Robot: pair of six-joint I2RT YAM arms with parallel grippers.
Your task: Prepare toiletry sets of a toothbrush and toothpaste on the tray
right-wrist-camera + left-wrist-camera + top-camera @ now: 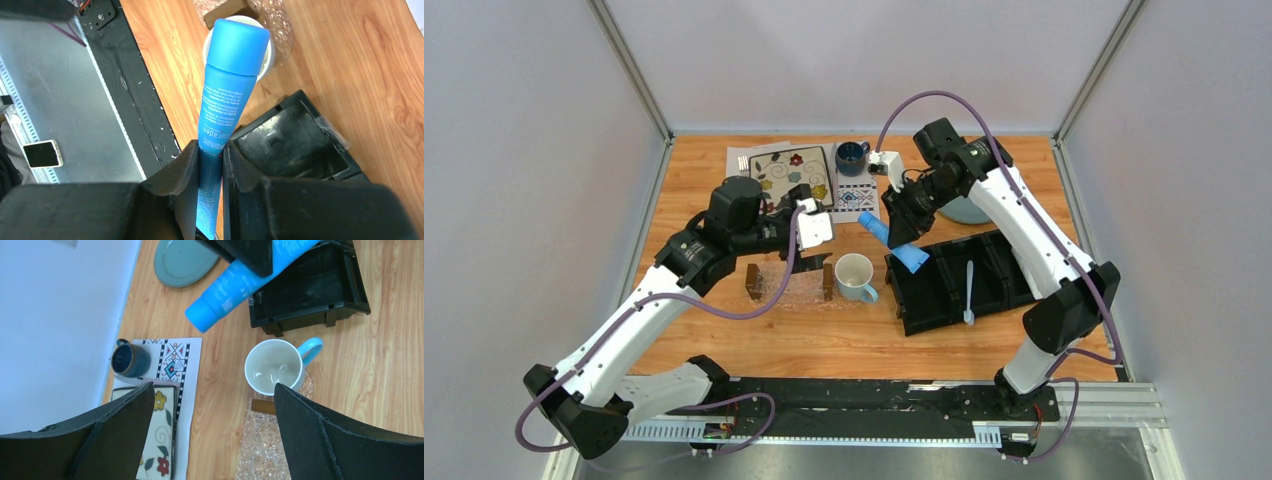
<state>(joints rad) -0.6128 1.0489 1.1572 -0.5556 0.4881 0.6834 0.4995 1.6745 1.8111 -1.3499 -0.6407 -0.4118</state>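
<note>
My right gripper (902,228) is shut on a bright blue toothpaste tube (890,241) and holds it in the air, cap towards the white mug (854,277). In the right wrist view the tube (226,95) is pinched between my fingers (186,162). The tube also shows in the left wrist view (235,287). The clear tray (789,285) with brown wooden ends lies left of the mug and holds nothing. A white toothbrush (969,292) lies in the black organizer (999,262). My left gripper (212,390) is open and empty above the tray's far edge. A whitish-silver tube is partly in view under my right arm.
A floral mat (794,172), a patterned paper (856,197) and a dark blue cup (852,157) are at the back. A grey-green plate (182,260) lies behind the organizer. The mug (274,365) touches the tray's right end (262,406).
</note>
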